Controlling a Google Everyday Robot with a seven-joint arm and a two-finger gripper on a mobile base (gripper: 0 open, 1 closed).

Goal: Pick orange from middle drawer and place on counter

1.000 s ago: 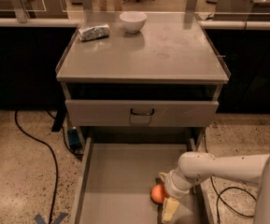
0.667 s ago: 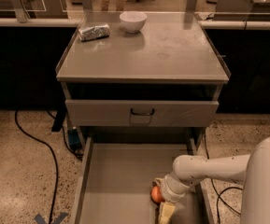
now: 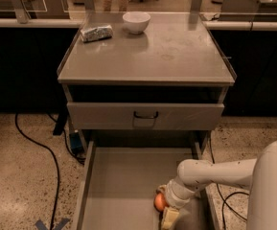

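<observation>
The orange (image 3: 159,202) lies on the floor of the open middle drawer (image 3: 123,186), near its front right part. My gripper (image 3: 169,216) reaches down into the drawer from the right and sits right against the orange's right side, partly covering it. The counter (image 3: 176,47) is the grey metal top of the cabinet, above and behind the drawer.
A white bowl (image 3: 136,22) and a crumpled silver foil packet (image 3: 96,32) stand at the counter's back left. A shut upper drawer front with a black handle (image 3: 145,115) is above the open drawer. A black cable (image 3: 47,152) runs over the speckled floor at left.
My arm has shifted a little left and down in the drawer, closing in on the orange. The orange has stayed in about the same spot.
</observation>
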